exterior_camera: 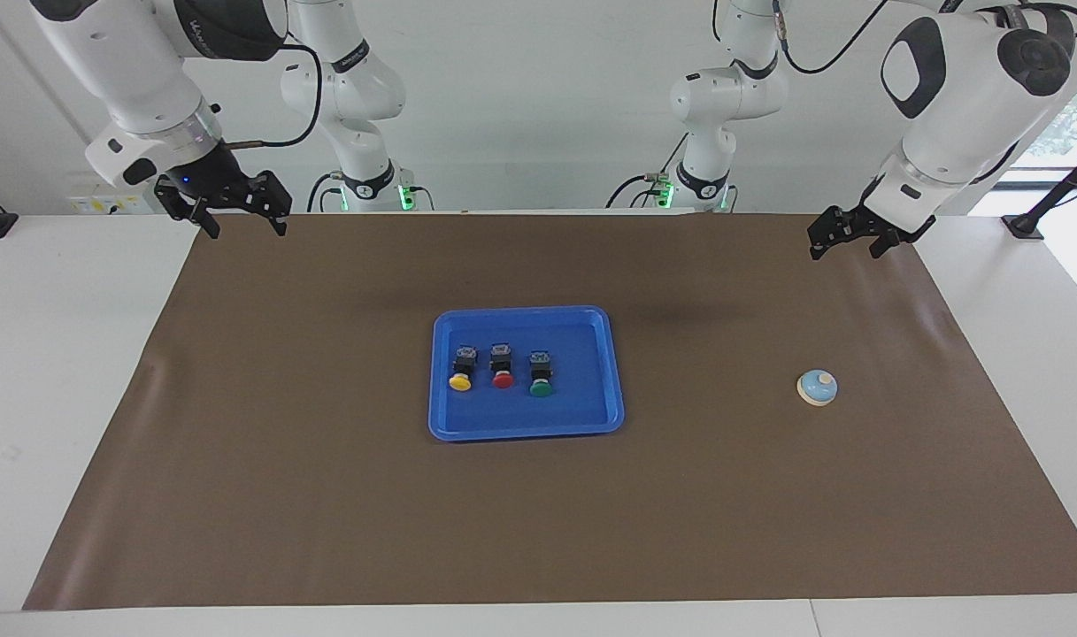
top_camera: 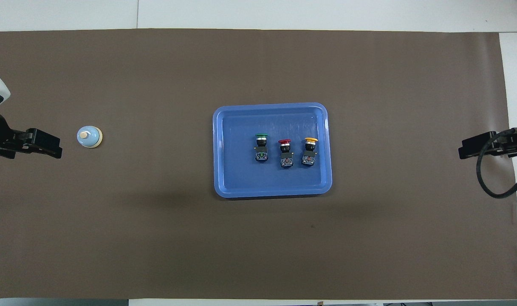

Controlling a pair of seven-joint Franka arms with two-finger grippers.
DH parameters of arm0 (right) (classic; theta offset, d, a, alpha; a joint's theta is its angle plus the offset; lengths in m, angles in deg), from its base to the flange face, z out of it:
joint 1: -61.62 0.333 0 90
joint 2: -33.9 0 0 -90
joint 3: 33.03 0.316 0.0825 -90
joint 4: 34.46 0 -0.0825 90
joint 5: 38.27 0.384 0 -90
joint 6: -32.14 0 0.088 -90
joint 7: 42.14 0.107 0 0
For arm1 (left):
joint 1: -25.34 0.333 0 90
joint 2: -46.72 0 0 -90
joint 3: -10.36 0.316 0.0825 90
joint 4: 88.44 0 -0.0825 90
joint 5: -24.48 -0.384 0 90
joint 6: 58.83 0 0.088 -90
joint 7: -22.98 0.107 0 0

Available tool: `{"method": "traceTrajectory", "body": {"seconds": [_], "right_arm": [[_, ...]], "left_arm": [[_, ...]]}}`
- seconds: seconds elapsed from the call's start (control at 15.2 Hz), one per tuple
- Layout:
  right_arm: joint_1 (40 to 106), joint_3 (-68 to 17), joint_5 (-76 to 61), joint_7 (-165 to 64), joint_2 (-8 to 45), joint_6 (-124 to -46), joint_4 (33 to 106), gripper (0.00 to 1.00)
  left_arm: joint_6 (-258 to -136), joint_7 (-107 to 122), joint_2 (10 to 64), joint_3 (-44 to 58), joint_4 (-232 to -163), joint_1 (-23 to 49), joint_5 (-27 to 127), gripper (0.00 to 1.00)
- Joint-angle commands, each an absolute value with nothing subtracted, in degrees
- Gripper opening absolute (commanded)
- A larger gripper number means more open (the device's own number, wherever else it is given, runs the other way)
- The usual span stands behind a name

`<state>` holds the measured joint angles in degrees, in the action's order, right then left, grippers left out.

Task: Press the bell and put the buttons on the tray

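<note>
Where brown mat (exterior_camera: pixel 326 495) covers white table (exterior_camera: pixel 60 354): brown surface.

White table (exterior_camera: pixel 78 372), brown mat (exterior_camera: pixel 326 522) covering it, blue tray (exterior_camera: pixel 614 372) mid-mat, bell (exterior_camera: pixel 818 387) apparently upright

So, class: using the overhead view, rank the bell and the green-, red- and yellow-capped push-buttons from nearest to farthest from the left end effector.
1. Light blue domed bell, beside the left end effector.
2. Green-capped push-button, in the blue plastic tray.
3. Red-capped push-button, middle of the row.
4. Yellow-capped push-button, toward the right arm's end.
</note>
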<state>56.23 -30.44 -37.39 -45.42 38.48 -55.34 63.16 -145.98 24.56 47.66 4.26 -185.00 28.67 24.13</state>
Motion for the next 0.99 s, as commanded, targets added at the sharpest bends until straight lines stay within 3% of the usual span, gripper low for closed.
{"method": "traceTrajectory", "body": {"seconds": [0.0, 0.92], "right_arm": [[55.9, -30.1, -37.9, -46.9, 38.7, -54.5, 63.4, 1.00], [55.9, -30.1, -37.9, -46.9, 38.7, -54.5, 63.3, 1.00]], "left_arm": [[-144.9, 24.9, 48.1, 4.6, -185.1, 28.5, 24.4, 1.00], [-144.6, 26.4, 47.3, 4.4, -183.7, 28.5, 22.9, 1.00]]}}
